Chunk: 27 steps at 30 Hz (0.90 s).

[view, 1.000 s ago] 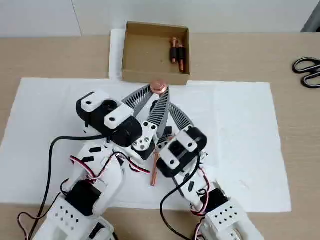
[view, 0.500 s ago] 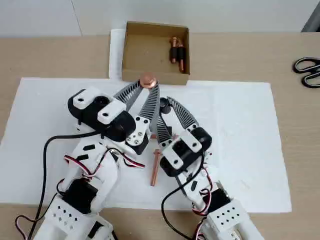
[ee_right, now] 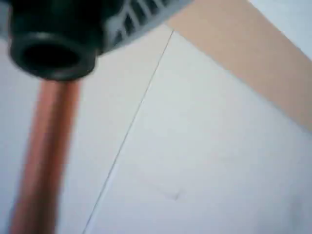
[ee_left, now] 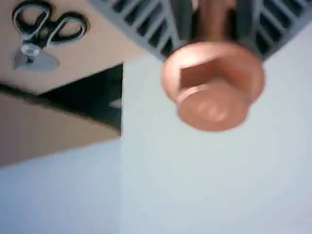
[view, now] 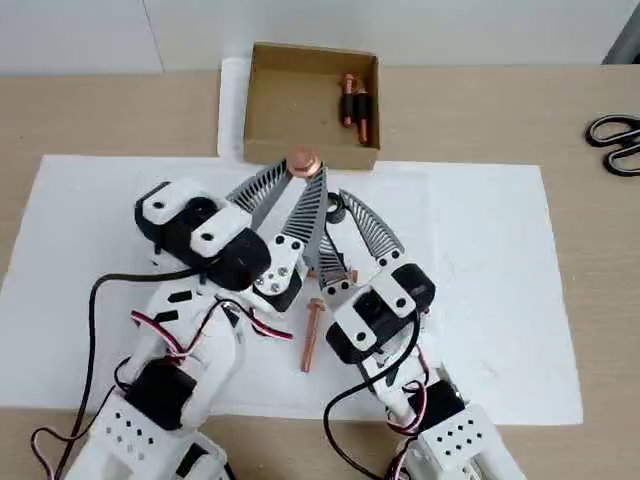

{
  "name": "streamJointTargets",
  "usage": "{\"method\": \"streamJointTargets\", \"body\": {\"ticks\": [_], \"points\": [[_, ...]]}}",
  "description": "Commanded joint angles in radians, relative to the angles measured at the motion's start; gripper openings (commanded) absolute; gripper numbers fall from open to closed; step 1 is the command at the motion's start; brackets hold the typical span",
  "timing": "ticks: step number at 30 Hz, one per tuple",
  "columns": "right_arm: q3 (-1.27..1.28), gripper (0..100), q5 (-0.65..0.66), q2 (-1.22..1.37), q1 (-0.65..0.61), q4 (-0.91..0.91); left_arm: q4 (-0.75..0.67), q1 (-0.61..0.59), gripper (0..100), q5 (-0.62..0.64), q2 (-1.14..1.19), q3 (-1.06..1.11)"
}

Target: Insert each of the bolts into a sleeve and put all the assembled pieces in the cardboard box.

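High view: the left gripper (view: 300, 180) clamps a copper bolt (view: 303, 162) beside the cardboard box (view: 262, 150); the right gripper (view: 337, 212) grips a black sleeve (ee_right: 53, 48).

Bright, even light, soft shadows on the paper (view: 490, 300); up close the bolt head (ee_left: 213, 85) and sleeve (ee_right: 53, 44) are blurred.

Black-handled scissors (view: 615, 143) lie on the wooden table (view: 480, 110), well off to the right of the right gripper (view: 335, 208) and farther from the left gripper (view: 303, 175). A large white paper sheet (view: 490, 300) is spread beneath both
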Motion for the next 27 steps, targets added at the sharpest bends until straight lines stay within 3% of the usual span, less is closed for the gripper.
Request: {"method": "streamJointTargets", "body": {"ticks": [1, 6, 11, 27], "points": [[-0.054, 0.5, 0.005, -0.021, 0.01, 0.012, -0.031, 0.008, 1, 0.005, -0.018, -0.07], [-0.057, 0.5, 0.005, -0.022, 0.012, 0.008, 0.015, 0.009, 1, 0.014, -0.018, -0.067], [-0.061, 0.5, 0.005, -0.022, 0.013, 0.007, 0.086, 0.009, 1, 0.129, -0.018, -0.067], [-0.063, 0.5, 0.005, -0.024, 0.013, 0.005, 0.14, 0.009, 1, 0.138, -0.021, -0.008]]}}
